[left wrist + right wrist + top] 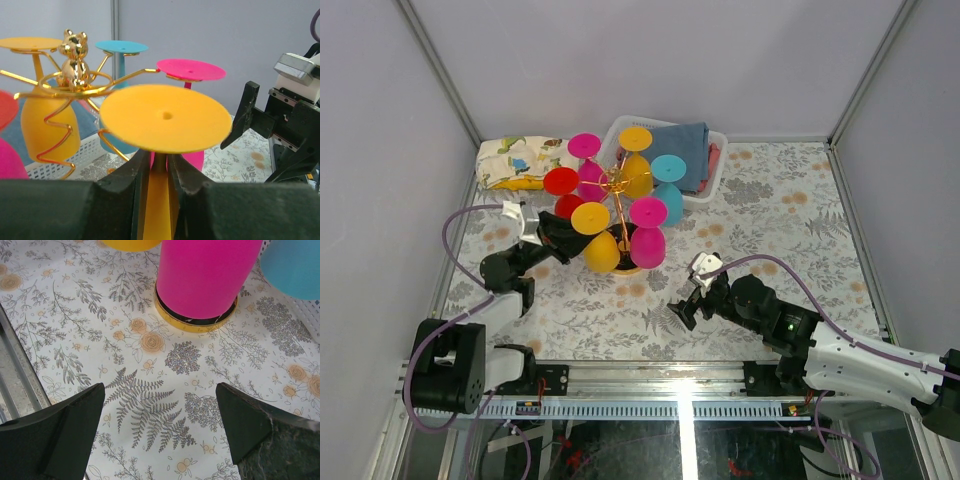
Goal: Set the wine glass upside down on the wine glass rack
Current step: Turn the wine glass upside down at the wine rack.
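The yellow wine glass (pixel 592 220) hangs upside down on a near arm of the gold wire wine glass rack (pixel 617 181), its round foot (pixel 165 117) resting on top. My left gripper (pixel 565 236) reaches in from the left. Its jaws (pixel 160 167) stand either side of the glass's stem, barely open, with a thin sliver of gap on each side. My right gripper (pixel 682 312) hovers low over the tablecloth in front of the rack, jaws (pixel 160 402) wide open and empty. The rack's dark, gold-rimmed base (pixel 196 324) lies just ahead of it.
Several other glasses in pink (pixel 648 228), red (pixel 561 183), teal (pixel 668 185) and orange (pixel 636 150) hang upside down on the rack. A white basket (pixel 718 148) with folded cloths stands behind it. A patterned folded cloth (pixel 520 160) lies at back left.
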